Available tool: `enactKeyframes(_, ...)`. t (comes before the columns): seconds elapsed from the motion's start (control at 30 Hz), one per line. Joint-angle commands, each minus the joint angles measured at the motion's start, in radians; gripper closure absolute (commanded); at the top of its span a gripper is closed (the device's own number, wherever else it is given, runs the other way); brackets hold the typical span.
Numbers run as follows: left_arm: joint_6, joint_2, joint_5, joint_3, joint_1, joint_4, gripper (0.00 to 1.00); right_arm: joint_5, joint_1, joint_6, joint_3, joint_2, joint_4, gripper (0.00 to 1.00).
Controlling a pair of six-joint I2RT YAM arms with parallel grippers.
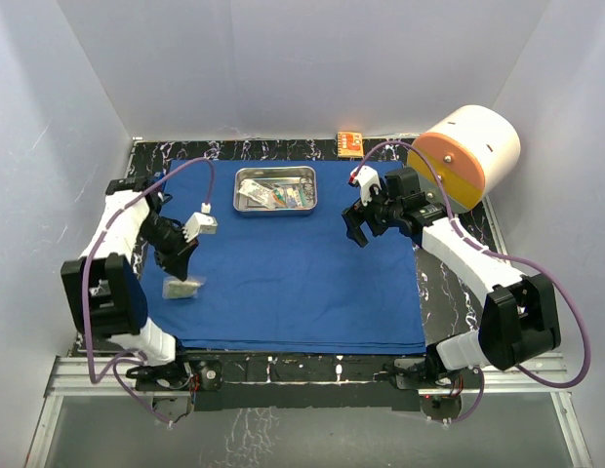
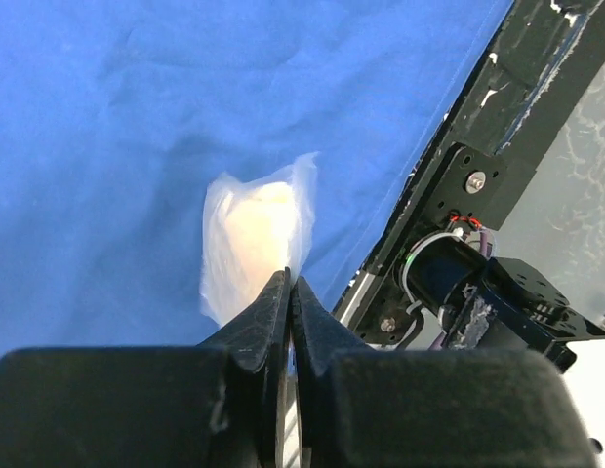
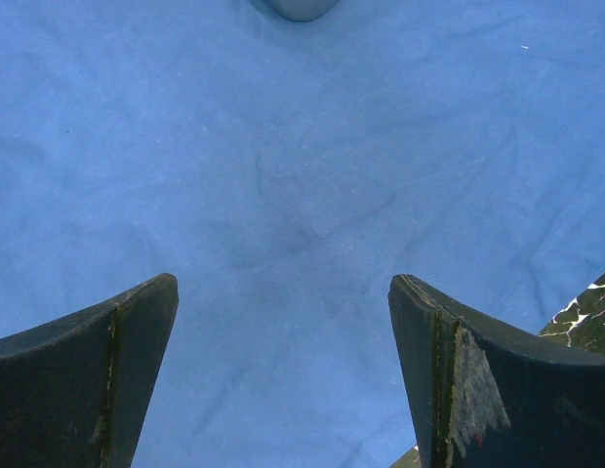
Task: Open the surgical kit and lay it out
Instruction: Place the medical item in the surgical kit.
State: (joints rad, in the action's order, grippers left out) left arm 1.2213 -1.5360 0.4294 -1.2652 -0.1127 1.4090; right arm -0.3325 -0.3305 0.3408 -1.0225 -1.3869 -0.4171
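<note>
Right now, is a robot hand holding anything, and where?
Right gripper: open, empty. Left gripper: shut at the edge of the small clear plastic packet; a pinch cannot be told.

The cloth (image 1: 293,283) is royal blue, the table (image 1: 263,149) black with white veins, the tray (image 1: 276,211) silver.

High overview, wrist close-ups, cloth (image 1: 293,283) shared

Blue cloth (image 1: 293,283) spread flat, steel tray (image 1: 275,211) far-centre, clear packet (image 1: 181,289) left edge
</note>
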Motion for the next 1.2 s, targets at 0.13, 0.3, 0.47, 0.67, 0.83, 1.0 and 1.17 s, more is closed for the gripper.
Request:
enactKeyframes(0.13,0.052,-0.233,0.091,-0.124,-0.004,0.006,1.00,-0.001,0.005,0.007,-0.001,0.016,0.034,0.11)
enactKeyframes(0.3,0.034,-0.141,0.078,-0.112,-0.003,0.026,1.00,0.002,0.005,0.009,-0.004,0.005,0.034,0.10)
enactKeyframes(0.47,-0.011,-0.010,0.042,-0.041,0.009,0.030,1.00,-0.010,0.005,0.007,-0.009,-0.006,0.031,0.10)
enactKeyframes(0.67,-0.062,0.121,-0.003,0.032,0.047,0.030,1.00,-0.018,0.005,0.004,-0.009,-0.003,0.029,0.09)
enactKeyframes(0.83,-0.084,0.158,-0.004,0.079,0.064,0.030,1.00,-0.019,0.006,0.004,-0.007,0.006,0.030,0.09)
enactKeyframes(1.0,-0.063,0.151,0.002,0.128,0.069,0.030,1.00,-0.017,0.005,0.006,-0.005,0.008,0.032,0.08)
enactKeyframes(1.17,-0.025,0.082,0.009,0.126,0.069,-0.002,1.00,-0.016,0.005,0.005,-0.005,0.002,0.030,0.08)
